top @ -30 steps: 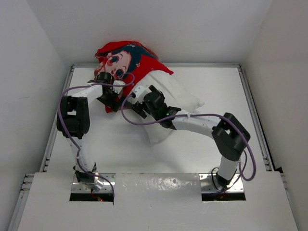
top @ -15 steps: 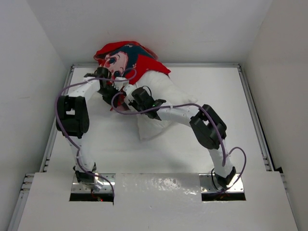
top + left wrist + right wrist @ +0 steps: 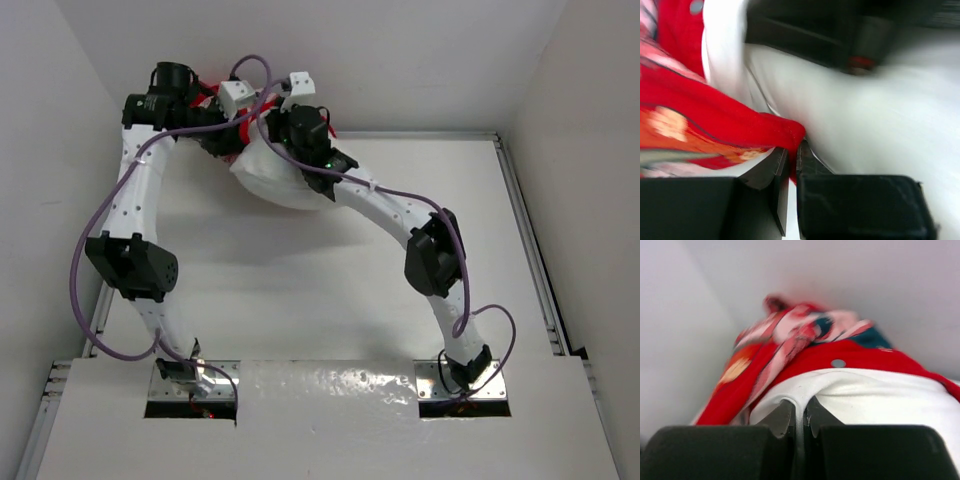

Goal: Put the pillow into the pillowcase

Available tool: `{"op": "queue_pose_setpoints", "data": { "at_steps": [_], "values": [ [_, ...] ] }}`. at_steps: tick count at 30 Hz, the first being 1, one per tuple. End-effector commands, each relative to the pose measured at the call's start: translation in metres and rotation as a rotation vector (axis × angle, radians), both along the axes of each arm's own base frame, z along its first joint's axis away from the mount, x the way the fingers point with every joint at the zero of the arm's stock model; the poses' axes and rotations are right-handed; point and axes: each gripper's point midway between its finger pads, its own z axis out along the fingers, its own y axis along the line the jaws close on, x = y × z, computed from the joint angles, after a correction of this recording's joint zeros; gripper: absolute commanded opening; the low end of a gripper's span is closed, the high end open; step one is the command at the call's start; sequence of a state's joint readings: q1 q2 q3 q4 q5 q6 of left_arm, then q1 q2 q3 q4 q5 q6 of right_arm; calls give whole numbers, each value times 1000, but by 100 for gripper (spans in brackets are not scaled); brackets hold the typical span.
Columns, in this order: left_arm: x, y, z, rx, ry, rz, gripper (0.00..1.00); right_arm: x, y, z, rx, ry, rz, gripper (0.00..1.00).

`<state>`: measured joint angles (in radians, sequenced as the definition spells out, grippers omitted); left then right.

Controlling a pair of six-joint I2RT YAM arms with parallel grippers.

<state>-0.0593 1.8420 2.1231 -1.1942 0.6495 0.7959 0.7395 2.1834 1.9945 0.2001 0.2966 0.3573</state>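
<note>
**A:** Left wrist view: the left gripper (image 3: 792, 152) is pinching the red hem of the pillowcase (image 3: 710, 125), its jaws pressed together with only cloth between them.

**B:** And the right gripper (image 3: 801, 412)?

**A:** It is nipping a white seamed edge of the pillow (image 3: 875, 395), just below the red opening (a small round snap (image 3: 838, 363) is showing on the red hem).

**B:** Where is the bundle sitting?

**A:** From above, it is hanging near the far edge of the table (image 3: 420, 200), left of centre, apparently raised. The pillow is bulging plump beneath both arms, a good part of it showing outside the case.

**B:** What is the stuffing step asking for?

**A:** I am judging that the left should be holding the mouth taut and wide while the right is feeding the corner in deep. The thin printed cloth is bunching and the soft filling is squashing easily, so short pushes are looking safer than one shove.
</note>
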Motion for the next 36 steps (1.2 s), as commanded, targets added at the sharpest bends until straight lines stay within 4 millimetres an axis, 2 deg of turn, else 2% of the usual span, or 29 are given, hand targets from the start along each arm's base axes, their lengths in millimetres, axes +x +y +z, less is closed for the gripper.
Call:
{"op": "queue_pose_setpoints", "data": {
  "at_steps": [1,3,4,5,8,10,14,15,16,17,18,19,20,21,22,23,25,26,27,28,29,30,31,32,33,35,36],
  "values": [
    [-60,-51,82,-221,-93,-243,0,27,-25,76,269,-154,-170,0],
    [-75,-66,121,-322,-174,-344,0,31,-14,64,272,-132,-172,0],
    [-82,-72,134,-368,-182,-378,0,35,-16,68,274,-121,-215,0],
    [-93,-77,154,-411,-221,-428,0,41,-9,42,244,-83,-229,0],
    [-117,-86,186,-519,-238,-520,0,45,-8,17,241,-22,-249,0],
    [-118,-85,193,-511,-271,-522,0,40,-7,9,225,-11,-254,0],
    [-124,-87,188,-534,-235,-544,0,30,4,11,184,-23,-228,0],
    [-123,-86,183,-525,-221,-530,0,25,8,16,186,-22,-202,0],
    [-118,-83,180,-491,-241,-507,0,18,13,4,145,-2,-165,0],
    [-107,-79,170,-448,-232,-454,0,6,24,3,87,-17,-78,0],
    [-89,-65,155,-363,-233,-350,0,-15,36,-3,47,-23,-24,0],
    [-83,-58,145,-324,-230,-315,0,-38,32,-10,10,-40,11,0],
    [-76,-52,120,-295,-168,-278,0,-56,34,-13,-66,-91,46,0],
    [-69,-42,105,-247,-149,-234,0,-87,48,-20,-99,-116,106,0],
    [-68,-39,94,-225,-128,-223,0,-106,40,-30,-120,-140,115,0],
    [-66,-37,78,-215,-81,-206,0,-124,45,-35,-149,-158,139,0],
    [-68,-36,74,-216,-48,-178,3,-142,33,-52,-160,-133,155,0],
    [-71,-36,80,-228,-46,-166,11,-153,32,-72,-167,-98,201,0],
    [-72,-36,85,-233,-53,-161,17,-160,30,-77,-171,-93,230,0],
    [-73,-37,98,-238,-86,-159,40,-168,28,-72,-162,-99,258,1],
    [-75,-36,105,-243,-99,-155,50,-176,27,-74,-166,-104,293,18],
    [-76,-36,111,-253,-105,-146,57,-191,27,-91,-182,-91,370,28],
    [-78,-37,122,-261,-133,-148,68,-200,25,-86,-170,-103,405,35],
    [-79,-36,129,-274,-145,-150,72,-209,22,-97,-183,-88,439,41],
    [-79,-38,137,-291,-153,-146,79,-221,24,-90,-166,-92,494,55],
    [-83,-38,145,-320,-152,-153,82,-230,21,-94,-171,-76,532,67],
    [-82,-38,144,-324,-142,-143,90,-234,17,-105,-193,-48,544,73]
  ]
}}
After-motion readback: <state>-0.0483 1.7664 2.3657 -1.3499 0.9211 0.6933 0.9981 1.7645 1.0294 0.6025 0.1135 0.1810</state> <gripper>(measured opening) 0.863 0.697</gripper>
